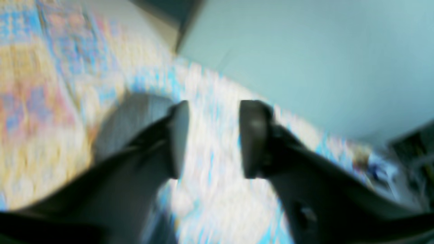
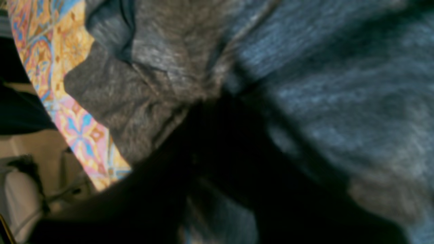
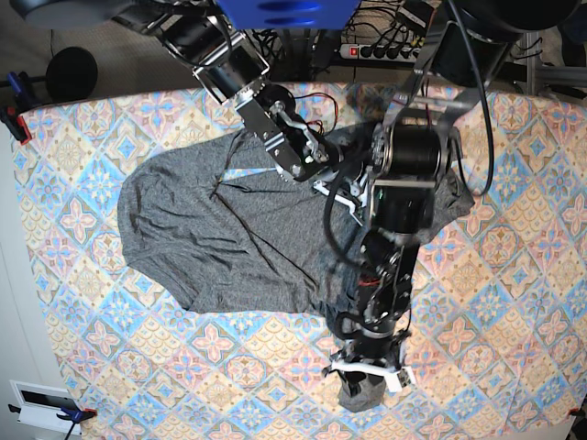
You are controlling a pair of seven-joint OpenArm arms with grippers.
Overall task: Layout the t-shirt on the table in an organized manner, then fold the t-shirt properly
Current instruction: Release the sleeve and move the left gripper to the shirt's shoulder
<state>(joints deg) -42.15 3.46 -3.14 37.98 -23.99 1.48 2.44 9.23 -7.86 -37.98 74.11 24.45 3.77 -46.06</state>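
The dark-grey t-shirt (image 3: 220, 229) lies spread over the left and middle of the patterned table (image 3: 92, 348), with wrinkles across its body. My left gripper (image 3: 367, 385) hangs near the front edge over a small grey end of the shirt (image 3: 360, 397). In the left wrist view this gripper (image 1: 212, 139) is open, with only tablecloth between its fingers and grey cloth (image 1: 135, 118) just beside one finger. My right gripper (image 3: 344, 197) is raised over the shirt's right part. In the right wrist view its dark fingers (image 2: 210, 135) are blurred against the knit (image 2: 339, 84), so the jaws' state is unclear.
A power strip (image 3: 385, 46) and cables lie beyond the table's far edge. A red clamp (image 3: 14, 119) sits on the left edge. A white box (image 3: 41, 403) stands off the front-left corner. A pale wall (image 1: 305, 51) rises past the table's edge.
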